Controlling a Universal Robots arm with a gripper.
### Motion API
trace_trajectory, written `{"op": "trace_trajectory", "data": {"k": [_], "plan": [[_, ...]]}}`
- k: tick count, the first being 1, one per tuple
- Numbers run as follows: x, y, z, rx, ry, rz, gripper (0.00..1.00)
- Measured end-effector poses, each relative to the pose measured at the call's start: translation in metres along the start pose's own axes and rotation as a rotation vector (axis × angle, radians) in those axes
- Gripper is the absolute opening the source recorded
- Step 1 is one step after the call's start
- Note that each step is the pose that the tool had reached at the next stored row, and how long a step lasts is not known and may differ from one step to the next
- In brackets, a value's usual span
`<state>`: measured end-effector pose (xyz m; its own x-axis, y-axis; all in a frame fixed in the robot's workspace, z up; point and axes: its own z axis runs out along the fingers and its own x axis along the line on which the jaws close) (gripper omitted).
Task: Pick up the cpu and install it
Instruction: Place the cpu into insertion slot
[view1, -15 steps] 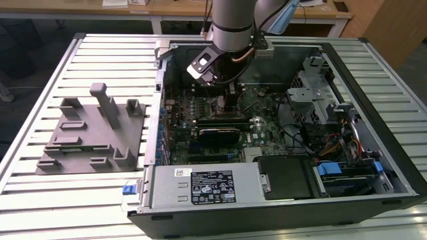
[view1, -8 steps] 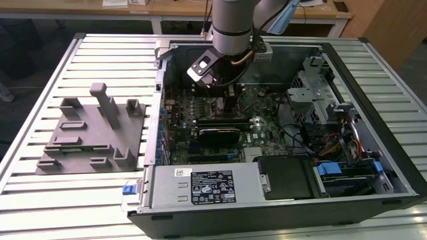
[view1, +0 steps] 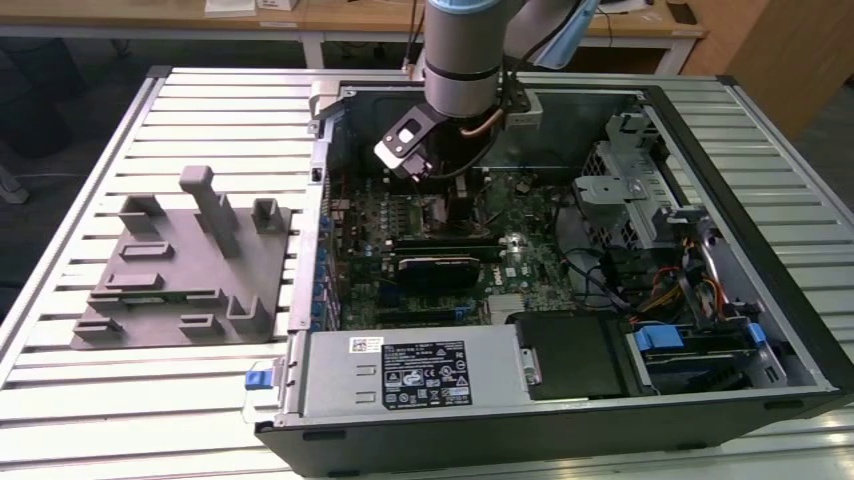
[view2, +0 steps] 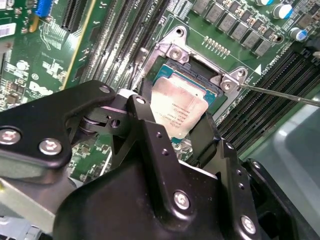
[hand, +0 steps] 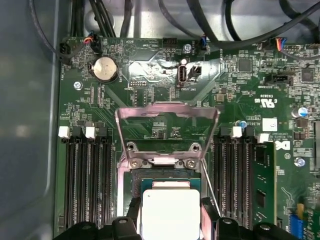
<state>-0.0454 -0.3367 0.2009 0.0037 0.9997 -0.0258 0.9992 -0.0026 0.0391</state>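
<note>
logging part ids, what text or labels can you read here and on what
cpu: lines of print on its top plate, too small to read.
silver box label: print too small to read.
motherboard: white markings, too small to read.

The cpu (view2: 179, 107) is a thin, flat, square chip with a silvery-grey metal top plate, faint print on it and a blue-green rim. In the first wrist view the cpu (hand: 170, 212) looks almost white. It lies face up directly over the open socket (view2: 197, 70), covering most of its recess. A strip of the socket's dark bed shows past 1 edge. The claw (view2: 175, 117) has its 2 black fingers against opposite edges of the chip. Whether it is fully seated in the socket cannot be told.
</note>
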Motion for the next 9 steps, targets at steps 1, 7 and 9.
{"op": "trace_trajectory", "data": {"k": [1,7,9], "plan": [[0.0005,0.0000,0.0010,0.0000,0.0000,0.000,0.54],[0.0015,-0.0002,0.0065,0.0002,0.0000,0.000,0.54],[0.0015,-0.0003,0.0066,0.0004,-0.0003,0.000,0.54]]}}
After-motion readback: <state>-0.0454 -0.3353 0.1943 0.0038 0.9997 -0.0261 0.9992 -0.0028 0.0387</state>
